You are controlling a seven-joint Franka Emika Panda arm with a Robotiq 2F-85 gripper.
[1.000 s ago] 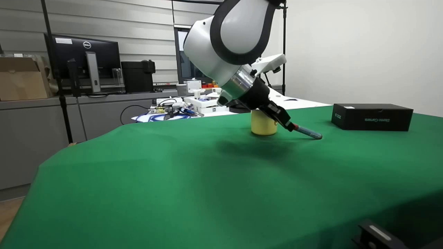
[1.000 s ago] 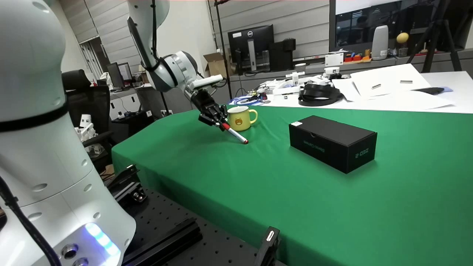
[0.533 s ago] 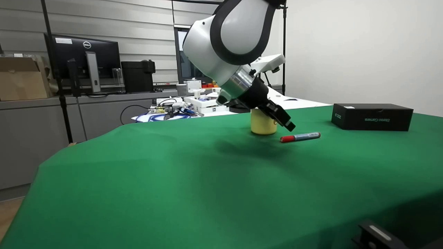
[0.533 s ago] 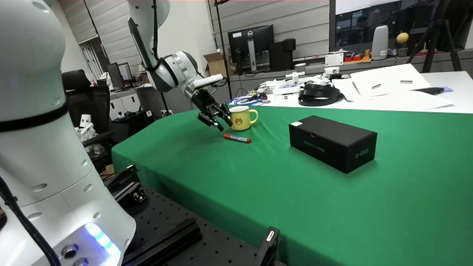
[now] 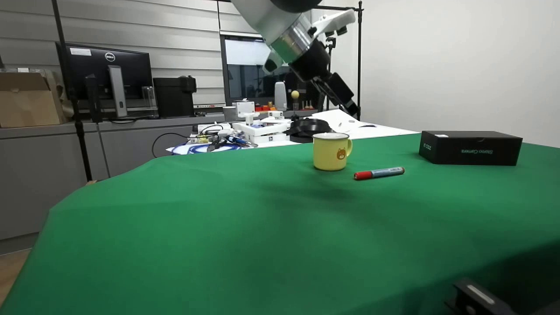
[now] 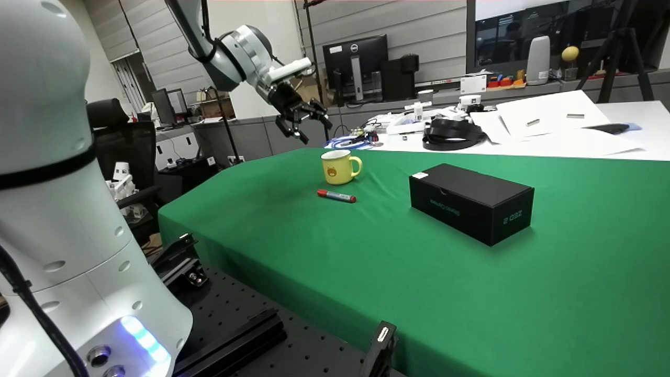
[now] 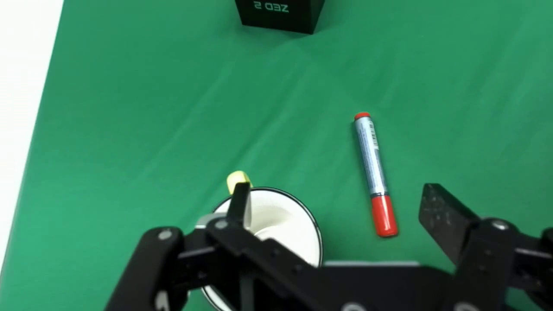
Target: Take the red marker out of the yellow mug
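While the white robot base (image 6: 94,225) fills the left side of an exterior view, nearest of all, a black perforated plate (image 6: 314,358) runs beside it along the bottom edge. Past the plate, a green cloth (image 6: 445,293) spreads across the middle of the frame to the right edge. Right of centre, a black box (image 6: 466,201) sits on the cloth, green lettering on its sides. Farther back, near the middle of the frame, the red marker (image 6: 336,196) lies flat on the cloth, outside the yellow mug (image 6: 338,170), its red cap pointing left and its pale barrel to the right. The mug stands upright just behind it, handle to the right, a small bear face on its side; in the wrist view, cloth shows between the two. Above and a little left of the mug in the frame, the gripper (image 6: 317,133) hangs clear of the cloth, tilted down to the right, its jaws spread wide apart. From the bottom of the wrist view it covers part of the mug's white inside. Behind the cloth, at the upper right, a white table (image 6: 649,131) bears loose sheets (image 6: 549,112) and a round black object (image 6: 454,135). Farther off, a dark monitor (image 6: 340,60) stands at the upper centre.
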